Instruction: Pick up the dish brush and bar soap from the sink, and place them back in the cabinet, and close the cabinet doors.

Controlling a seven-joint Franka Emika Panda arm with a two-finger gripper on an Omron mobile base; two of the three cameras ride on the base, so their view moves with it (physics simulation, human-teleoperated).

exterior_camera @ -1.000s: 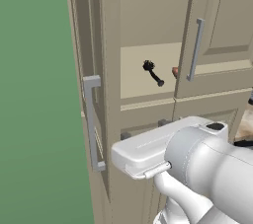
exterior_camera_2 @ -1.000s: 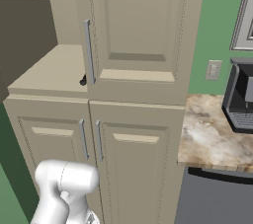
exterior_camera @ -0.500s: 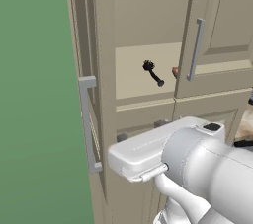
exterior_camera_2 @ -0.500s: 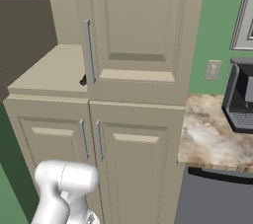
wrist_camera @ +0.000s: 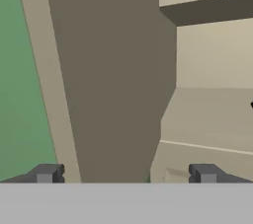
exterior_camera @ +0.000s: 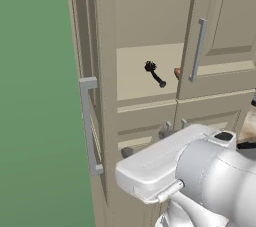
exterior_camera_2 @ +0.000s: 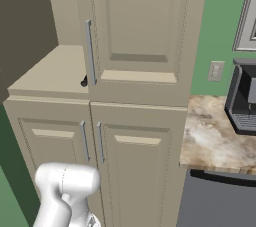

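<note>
Brush [exterior_camera: 154, 73] lies on the cabinet [exterior_camera: 145, 31] shelf, where we see it just left of the soap [exterior_camera: 177, 73], a small orange lump at the edge of the right door [exterior_camera: 220, 31]. We note the left door [exterior_camera: 85, 86] swung open, its grey handle [exterior_camera: 89, 126] facing us. Gripper [wrist_camera: 126, 173] is released, jaws spread wide and empty, pointing at that door's inner face.

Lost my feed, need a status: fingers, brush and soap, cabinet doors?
Fingers open, empty. Dish brush and bar soap on cabinet shelf. Left door wide open, right door near shut.
</note>
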